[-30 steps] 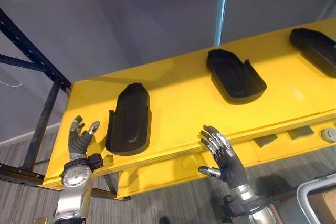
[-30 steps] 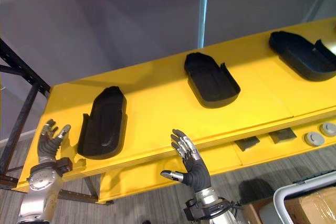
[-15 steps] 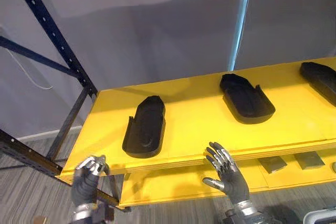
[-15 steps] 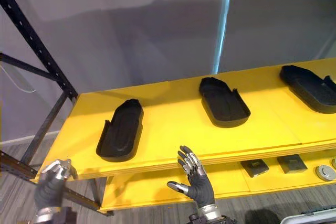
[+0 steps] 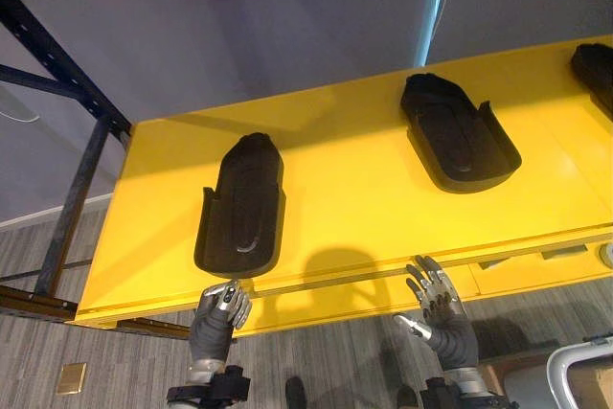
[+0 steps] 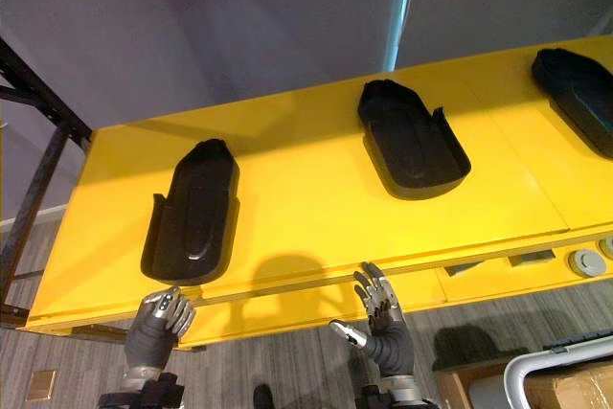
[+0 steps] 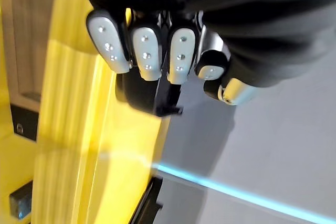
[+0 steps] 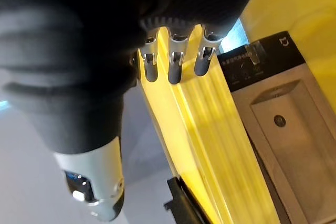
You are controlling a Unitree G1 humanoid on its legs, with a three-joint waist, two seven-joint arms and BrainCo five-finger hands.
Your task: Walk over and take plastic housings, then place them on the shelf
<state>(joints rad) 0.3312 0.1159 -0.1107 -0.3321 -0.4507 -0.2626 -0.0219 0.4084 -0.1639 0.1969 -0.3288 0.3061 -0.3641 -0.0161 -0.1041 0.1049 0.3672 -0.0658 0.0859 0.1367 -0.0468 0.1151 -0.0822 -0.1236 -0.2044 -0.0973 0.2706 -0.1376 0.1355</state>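
left hand (image 5: 218, 318) curled, empty | right hand (image 5: 439, 311) spread, empty | housings (image 5: 241, 206) on shelf (image 5: 354, 189) beyond, apparently three

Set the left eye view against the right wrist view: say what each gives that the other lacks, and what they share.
Left eye view: three black plastic housings on the yellow shelf, and the left hand, curled and empty, below its front edge. Right wrist view: a flat grey and black box on the level beneath. Shared: the right hand, fingers straight, and the shelf's yellow edge.
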